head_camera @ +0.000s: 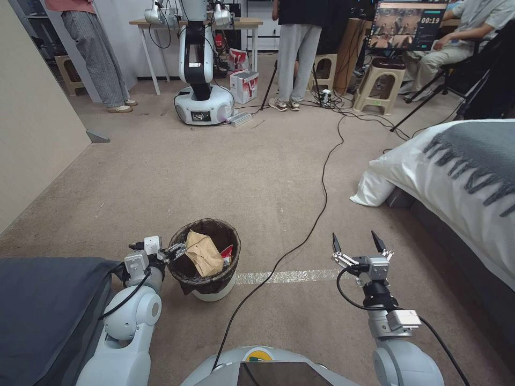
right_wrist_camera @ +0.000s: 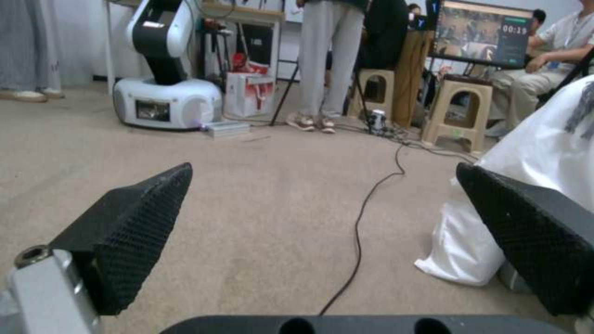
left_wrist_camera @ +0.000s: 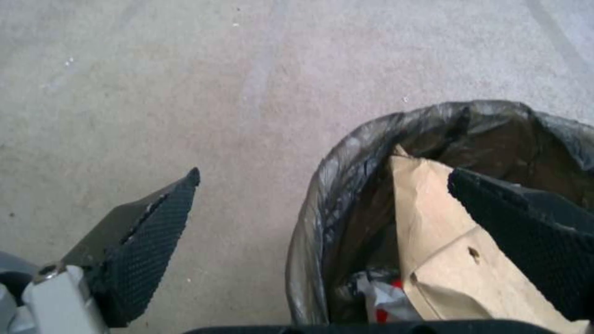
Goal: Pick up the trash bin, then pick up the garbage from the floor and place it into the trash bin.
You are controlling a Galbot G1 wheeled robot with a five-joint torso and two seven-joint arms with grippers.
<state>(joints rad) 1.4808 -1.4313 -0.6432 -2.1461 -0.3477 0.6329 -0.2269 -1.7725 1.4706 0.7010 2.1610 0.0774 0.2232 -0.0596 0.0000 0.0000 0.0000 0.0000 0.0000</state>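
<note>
Here, left hand (head_camera: pixel 173 252) spread wide astride the trash bin (head_camera: pixel 212 287) rim, right hand (head_camera: pixel 358 245) wide, hovering above carpet (head_camera: pixel 214 177).

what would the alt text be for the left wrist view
The left gripper is open and straddles the rim of the trash bin, one finger outside over the carpet and one inside the dark liner. A crumpled brown paper bag and a red-and-white scrap lie in the bin.
</note>
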